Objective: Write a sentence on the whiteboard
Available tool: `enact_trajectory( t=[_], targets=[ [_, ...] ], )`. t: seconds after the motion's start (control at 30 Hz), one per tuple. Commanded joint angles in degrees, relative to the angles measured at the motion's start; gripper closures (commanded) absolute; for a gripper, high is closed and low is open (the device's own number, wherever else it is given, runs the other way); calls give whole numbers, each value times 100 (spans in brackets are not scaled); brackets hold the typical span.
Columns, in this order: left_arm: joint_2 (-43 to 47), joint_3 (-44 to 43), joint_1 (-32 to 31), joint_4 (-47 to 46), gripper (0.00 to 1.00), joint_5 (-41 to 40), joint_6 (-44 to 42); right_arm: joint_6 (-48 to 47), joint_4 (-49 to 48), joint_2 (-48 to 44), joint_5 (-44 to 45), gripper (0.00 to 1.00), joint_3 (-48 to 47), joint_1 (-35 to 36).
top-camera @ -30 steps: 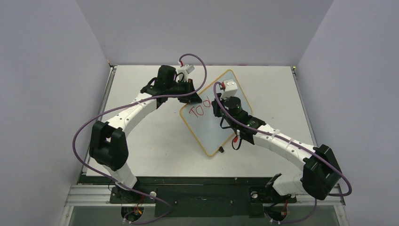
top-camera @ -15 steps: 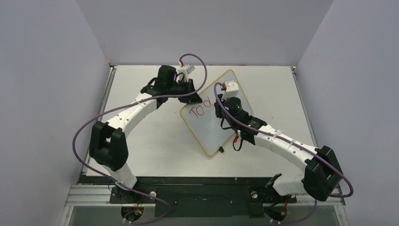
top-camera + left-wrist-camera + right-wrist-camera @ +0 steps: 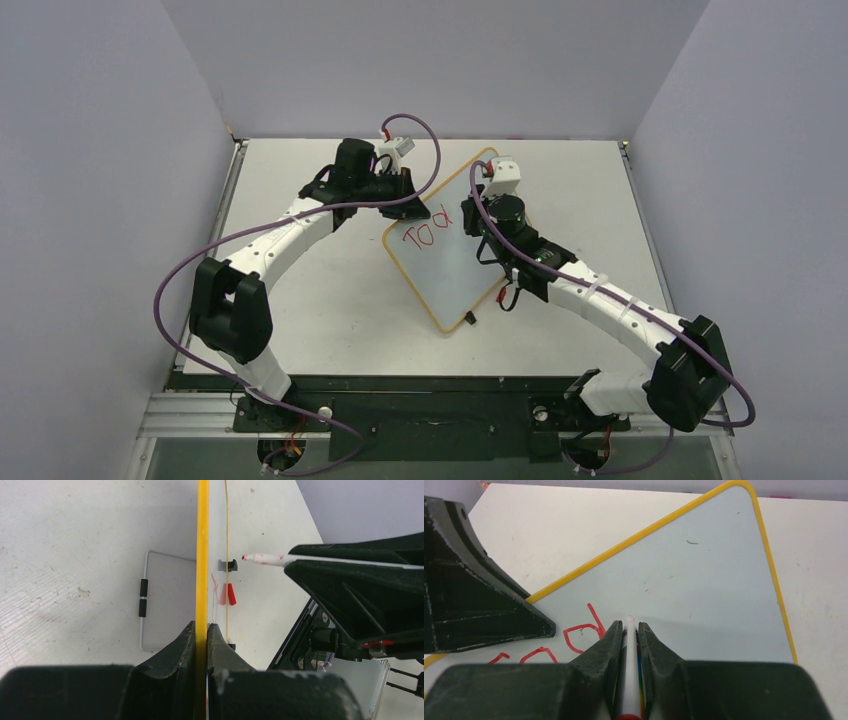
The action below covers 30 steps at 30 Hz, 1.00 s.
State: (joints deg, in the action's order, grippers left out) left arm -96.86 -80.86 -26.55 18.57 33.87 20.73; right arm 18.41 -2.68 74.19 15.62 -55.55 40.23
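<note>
The whiteboard [image 3: 452,275], white with a yellow-orange frame, lies angled at the table's middle. Red letters "Tod" [image 3: 424,235] run along its left part, and they show in the right wrist view [image 3: 583,630]. My left gripper [image 3: 410,206] is shut on the board's frame edge [image 3: 202,555], with the jaws [image 3: 202,627] pinching it. My right gripper [image 3: 473,220] is shut on a white marker [image 3: 630,670]. The marker's red tip [image 3: 245,557] sits just right of the "d", a little off the board face [image 3: 704,580].
A small black clip [image 3: 468,320] sits at the board's near edge. A red cap [image 3: 231,594] and a black clip [image 3: 228,565] lie beyond the board. A wire bracket with black sleeves [image 3: 143,597] lies on the table on its other side. Grey walls enclose the table.
My right wrist has shifted up and to the right, carrying the marker away from the "d". The letters still read "Tod". The left arm and the board have not moved.
</note>
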Motion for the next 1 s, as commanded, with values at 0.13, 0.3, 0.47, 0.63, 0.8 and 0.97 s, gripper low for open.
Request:
enact_trajectory(
  t=[0.13, 0.3, 0.47, 0.63, 0.8, 0.97],
  targets=[
    [112, -48, -92, 95, 100, -333, -474, 19, -347, 126, -97, 100, -350, -300],
    [82, -64, -95, 95, 100, -337, -472, 52, -394, 177, -200, 100, -391, -421],
    [122, -6, -120, 30, 100, -356, -484, 59, -418, 328, -329, 100, -493, -457],
    [111, -4, -136, 33, 100, -389, -482, 68, -448, 460, -402, 100, -584, -461],
    [89, -24, -145, 25, 100, -390, -493, 89, -451, 597, -493, 100, -663, -463],
    [75, -43, -143, 40, 100, -383, -498, 117, -480, 700, -710, 100, -693, -463]
  ],
)
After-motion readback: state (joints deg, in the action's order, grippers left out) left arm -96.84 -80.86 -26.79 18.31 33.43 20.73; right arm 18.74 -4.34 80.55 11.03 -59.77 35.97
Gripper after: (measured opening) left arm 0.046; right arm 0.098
